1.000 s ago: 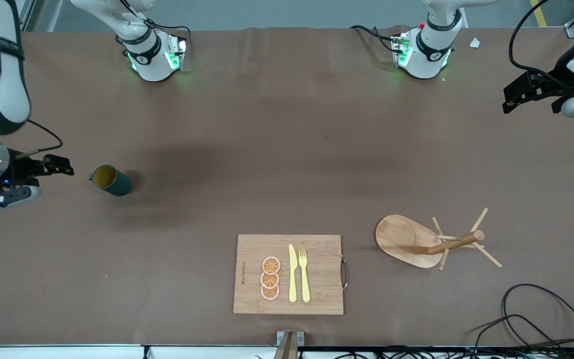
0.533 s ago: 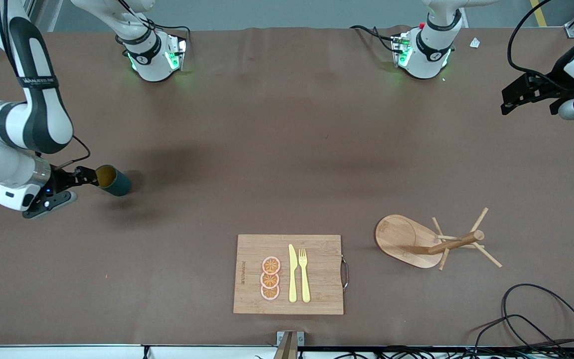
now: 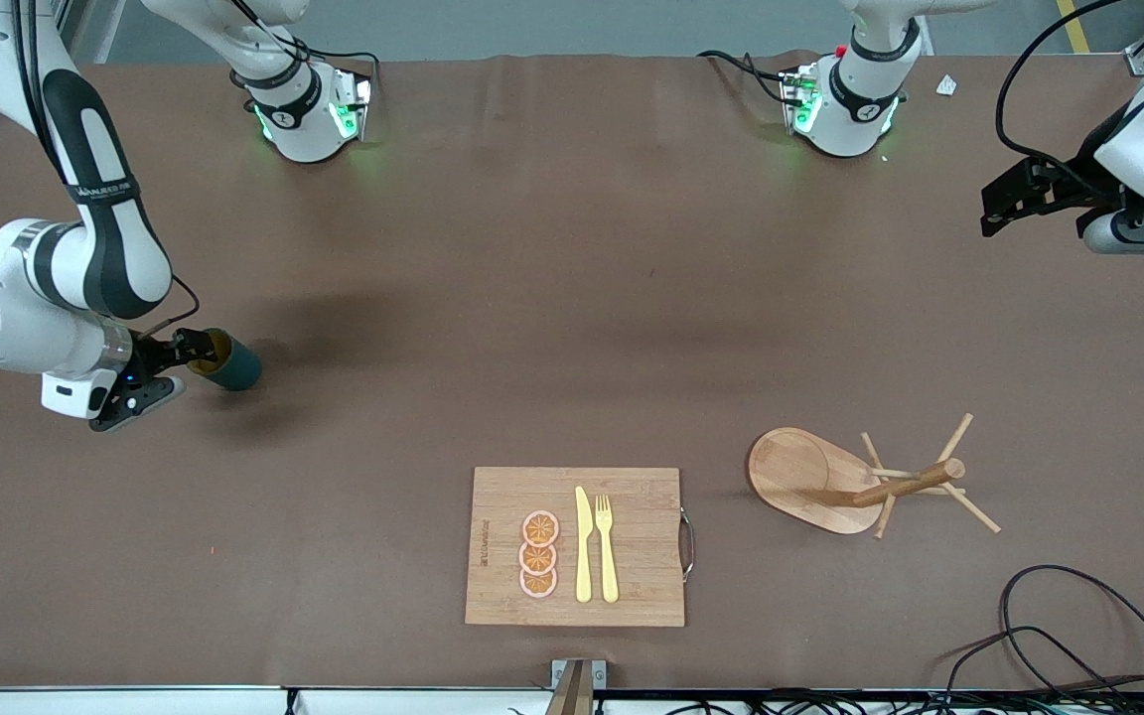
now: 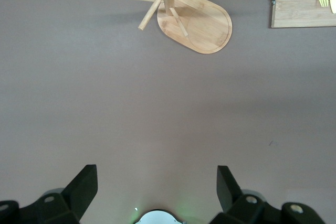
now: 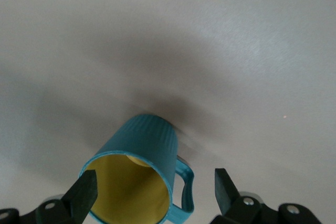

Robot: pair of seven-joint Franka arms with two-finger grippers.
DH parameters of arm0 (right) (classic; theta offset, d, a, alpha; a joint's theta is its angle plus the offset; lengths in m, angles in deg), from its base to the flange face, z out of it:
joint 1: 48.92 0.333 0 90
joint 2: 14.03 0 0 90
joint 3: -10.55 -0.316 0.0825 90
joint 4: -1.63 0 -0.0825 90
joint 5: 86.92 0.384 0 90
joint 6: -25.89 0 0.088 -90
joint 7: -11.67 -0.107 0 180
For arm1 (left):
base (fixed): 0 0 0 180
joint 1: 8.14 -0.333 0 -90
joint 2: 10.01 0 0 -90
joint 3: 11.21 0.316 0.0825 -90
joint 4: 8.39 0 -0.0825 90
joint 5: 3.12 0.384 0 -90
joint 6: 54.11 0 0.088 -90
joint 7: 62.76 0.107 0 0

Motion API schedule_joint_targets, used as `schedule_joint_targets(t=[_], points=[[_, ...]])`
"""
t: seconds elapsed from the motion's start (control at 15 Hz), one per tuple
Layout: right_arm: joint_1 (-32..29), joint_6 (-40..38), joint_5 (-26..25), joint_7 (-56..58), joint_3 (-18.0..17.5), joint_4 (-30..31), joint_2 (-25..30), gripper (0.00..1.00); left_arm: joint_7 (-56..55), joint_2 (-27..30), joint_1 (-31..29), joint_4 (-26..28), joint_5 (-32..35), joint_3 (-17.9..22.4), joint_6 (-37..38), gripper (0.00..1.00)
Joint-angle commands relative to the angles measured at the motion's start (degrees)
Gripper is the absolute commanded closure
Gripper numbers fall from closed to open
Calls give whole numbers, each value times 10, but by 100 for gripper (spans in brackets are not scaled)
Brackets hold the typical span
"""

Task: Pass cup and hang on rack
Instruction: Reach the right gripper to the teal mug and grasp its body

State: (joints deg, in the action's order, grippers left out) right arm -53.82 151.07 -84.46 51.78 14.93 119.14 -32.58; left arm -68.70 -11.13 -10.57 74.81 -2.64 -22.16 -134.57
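— Brown counter (image 3: 572, 298) from the front view: what's on it?
— Toward the right arm's end stands the cup (image 3: 232, 365), dark teal. The right gripper (image 3: 197, 354) is right at its rim, fingers spread wide on either side of the mouth, not clamped on it. Toward the left arm's end stands the rack (image 3: 855, 482), a pale wooden mug tree on an oval base, nearer to the camera than the cup. Between them, nearer still, lies a cutting board (image 3: 632, 497) with three orange slices (image 3: 538, 554), a yellow knife (image 3: 583, 544) and a yellow fork (image 3: 607, 546).
— And the left gripper (image 3: 1014, 197)?
— It hangs above bare counter at the left arm's end, well apart from the rack, waiting, fingers wide.
— Left wrist view?
— Both dark fingers (image 4: 81, 187) stand far apart with nothing between them. The rack (image 4: 202, 24) is upright farther off, a corner of the cutting board (image 4: 299, 3) beside it.
— Right wrist view?
— The cup (image 5: 139, 174) fills the gap between the spread fingers (image 5: 84, 195), its yellowish inside facing the camera and its handle (image 5: 185, 192) toward one finger. I cannot tell whether either finger touches it.
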Motion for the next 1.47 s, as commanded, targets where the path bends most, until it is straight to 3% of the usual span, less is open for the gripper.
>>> schedule_joint_targets(t=[0.0,0.2,0.27,0.33,0.47,0.53,0.73,1.0,1.4], points=[[-15,12,11,16,-5,28,5,12,-7,-2,-1,-11,0,-3,4,0],[-20,45,11,37,-5,43,-10,22,-9,-5,-9,-2,-7,-6,3,0],[-21,58,11,65,-5,49,-10,34,14,-12,-34,9,-70,5,8,0],[-26,64,11,91,-5,51,-15,53,48,-18,-80,7,-165,23,11,0],[-29,64,11,98,-5,50,-18,92,73,-15,-83,-11,-83,6,11,0],[-28,62,11,96,-5,48,-18,100,72,-16,-78,-21,-42,-18,12,0],[-22,47,11,90,-7,35,-12,100,59,-16,-77,-22,14,-64,11,0],[-3,-53,11,23,-10,-25,3,100,44,-17,-76,-22,15,-67,11,0],[113,-91,11,-205,-11,-29,44,100,24,-15,-75,-16,26,-76,4,0]])
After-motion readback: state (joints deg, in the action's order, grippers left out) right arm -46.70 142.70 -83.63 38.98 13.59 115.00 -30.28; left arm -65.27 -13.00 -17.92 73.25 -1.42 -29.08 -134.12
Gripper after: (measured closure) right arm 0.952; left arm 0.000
